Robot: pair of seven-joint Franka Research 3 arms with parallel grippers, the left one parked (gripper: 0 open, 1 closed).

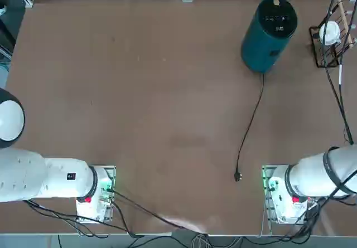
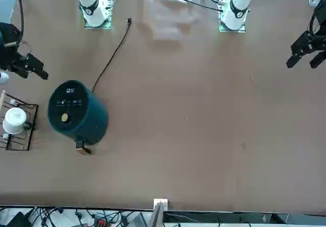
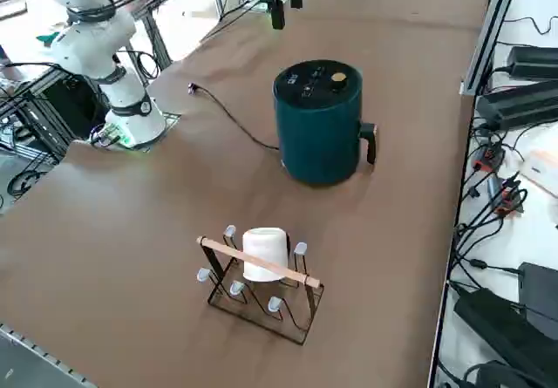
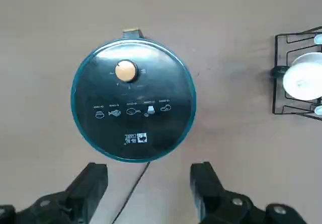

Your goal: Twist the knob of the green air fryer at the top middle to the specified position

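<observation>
The right pincer (image 4: 149,183), fingers apart and empty, hangs above the green air fryer (image 4: 133,100); a wire rack (image 4: 297,75) holds a white cup (image 4: 303,79).

I see tall dark teal-green cylindrical air fryer (image 1: 268,34) upright at far right of table, black round top panel. Small round yellowish-orange knob (image 4: 126,71) near panel's far edge.

This is a robotics lab. Two white robot arms (image 1: 312,175) are bolted to a bare brown table (image 1: 145,103). Around the table, bundles of cables (image 3: 488,214) and power units (image 3: 527,61) lie along its edge, and aluminium frame rails (image 3: 484,26) border it.
</observation>
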